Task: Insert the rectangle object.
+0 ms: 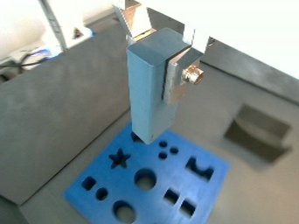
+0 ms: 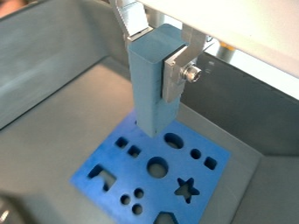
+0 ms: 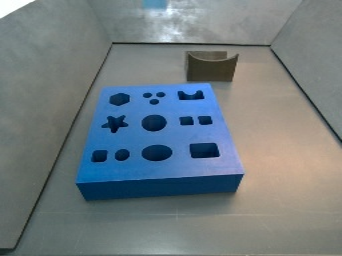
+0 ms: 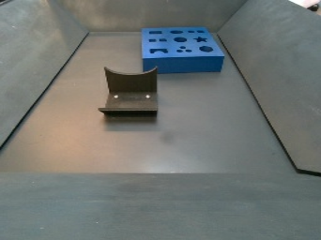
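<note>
So I had my claw [image 1: 160,54] pinching the long pale-blue rectangular bar [image 1: 149,87] near its top end, hanging it upright so the bottom end pointed straight down at the big deep-blue foam board with shaped cutouts [image 3: 160,140], high above it though: neither side view even caught me or the bar. Seemed a sensible way to line up with a rectangular hole. The dark grey matte worktop [image 4: 175,141] had sloped grey walls around it, and a dark olive block with a curved notch [image 4: 128,92] sat well apart from the board.
</note>
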You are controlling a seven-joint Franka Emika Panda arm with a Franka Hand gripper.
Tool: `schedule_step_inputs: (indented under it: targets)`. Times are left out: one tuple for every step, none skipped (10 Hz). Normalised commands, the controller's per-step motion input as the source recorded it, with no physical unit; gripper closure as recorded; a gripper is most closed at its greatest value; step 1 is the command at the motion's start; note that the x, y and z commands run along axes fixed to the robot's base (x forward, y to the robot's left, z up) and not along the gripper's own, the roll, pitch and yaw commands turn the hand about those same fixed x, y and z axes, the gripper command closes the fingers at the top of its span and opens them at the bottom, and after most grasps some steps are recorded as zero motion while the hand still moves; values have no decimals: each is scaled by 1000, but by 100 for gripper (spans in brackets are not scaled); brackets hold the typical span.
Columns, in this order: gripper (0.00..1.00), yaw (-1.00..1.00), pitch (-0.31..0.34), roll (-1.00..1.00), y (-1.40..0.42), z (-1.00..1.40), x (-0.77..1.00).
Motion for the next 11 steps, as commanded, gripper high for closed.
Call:
schedule_step_inputs:
  targets:
    - [100,-829,-27,16,-403,-334,11]
    - [100,-829,-41,17,-394,-357,20]
    - [100,-786,-49,37,-397,-434,120]
    - [100,-774,-57,53,-363,-486,166]
    - [100,-854,-63,84,-317,-566,106]
    - [100,-957,-64,129,-103,-694,74]
    - [100,-1000,-50,76,0,-583,57]
    - [100,-751,-19,51,-60,-460,366]
    - [100,-663,-16,33,-74,-409,454]
    - [100,-646,-10,16,-74,-377,474]
    - [100,-669,-7,17,-69,-374,451]
